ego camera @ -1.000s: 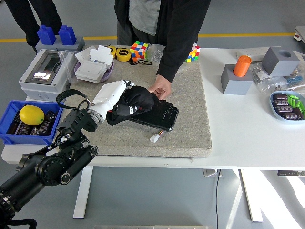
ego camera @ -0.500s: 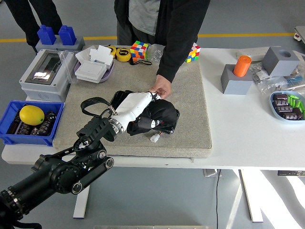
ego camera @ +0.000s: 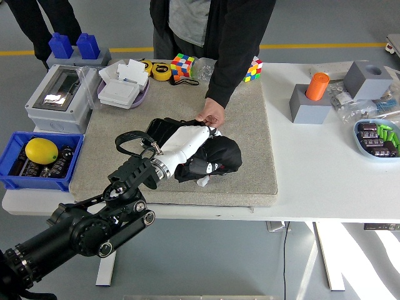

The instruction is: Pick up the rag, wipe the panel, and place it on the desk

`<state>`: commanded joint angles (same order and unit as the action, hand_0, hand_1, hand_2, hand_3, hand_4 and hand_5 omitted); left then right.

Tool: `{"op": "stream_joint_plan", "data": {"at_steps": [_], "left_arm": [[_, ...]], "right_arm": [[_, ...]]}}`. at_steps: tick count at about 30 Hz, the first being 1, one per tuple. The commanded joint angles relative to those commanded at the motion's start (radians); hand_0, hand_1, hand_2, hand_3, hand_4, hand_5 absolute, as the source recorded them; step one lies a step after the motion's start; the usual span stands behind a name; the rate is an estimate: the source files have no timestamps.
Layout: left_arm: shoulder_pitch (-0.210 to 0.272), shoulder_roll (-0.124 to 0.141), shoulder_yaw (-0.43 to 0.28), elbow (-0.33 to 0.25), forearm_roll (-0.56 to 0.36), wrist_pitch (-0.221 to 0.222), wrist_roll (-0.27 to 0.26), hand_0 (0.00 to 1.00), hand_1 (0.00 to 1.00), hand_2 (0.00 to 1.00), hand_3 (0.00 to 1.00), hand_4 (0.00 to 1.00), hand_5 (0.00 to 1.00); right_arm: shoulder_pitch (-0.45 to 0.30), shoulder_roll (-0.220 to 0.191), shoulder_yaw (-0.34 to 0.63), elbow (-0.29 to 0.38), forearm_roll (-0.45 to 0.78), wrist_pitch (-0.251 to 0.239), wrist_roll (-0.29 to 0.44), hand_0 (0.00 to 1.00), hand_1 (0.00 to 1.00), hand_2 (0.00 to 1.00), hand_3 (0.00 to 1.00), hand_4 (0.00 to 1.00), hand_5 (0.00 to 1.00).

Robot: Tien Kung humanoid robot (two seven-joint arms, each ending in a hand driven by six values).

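my left hand (ego camera: 187, 145) reaches in from the lower left, its fingers pressed down gripping the black rag (ego camera: 219, 156) on the panel (ego camera: 164, 129). beyond it, a person's hand (ego camera: 211, 115) steadies the panel's far edge on the grey mat (ego camera: 250, 144).

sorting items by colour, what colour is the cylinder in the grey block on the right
Orange cylinder, seen clearly in the head view.
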<state>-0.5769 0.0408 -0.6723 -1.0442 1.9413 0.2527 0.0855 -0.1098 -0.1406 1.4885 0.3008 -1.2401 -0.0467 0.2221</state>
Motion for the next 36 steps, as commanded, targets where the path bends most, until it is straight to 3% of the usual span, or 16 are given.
{"op": "stream_joint_plan", "data": {"at_steps": [21,36], "left_arm": [[0.025,0.057,-0.288,0.123,0.055,0.002,-0.019,0.245,0.353,0.435,0.556,0.716,0.002],[0.044,0.077,-0.4,0.169,0.068,0.016,-0.041,0.244,0.35,0.434,0.556,0.716,0.002]], "right_arm": [[-0.002,0.003,0.006,0.0,-0.002,0.0,0.0,0.59,0.596,0.523,0.523,0.872,0.341],[-0.002,0.003,0.003,0.001,0.0,0.0,0.0,0.59,0.596,0.523,0.523,0.872,0.341]]}}
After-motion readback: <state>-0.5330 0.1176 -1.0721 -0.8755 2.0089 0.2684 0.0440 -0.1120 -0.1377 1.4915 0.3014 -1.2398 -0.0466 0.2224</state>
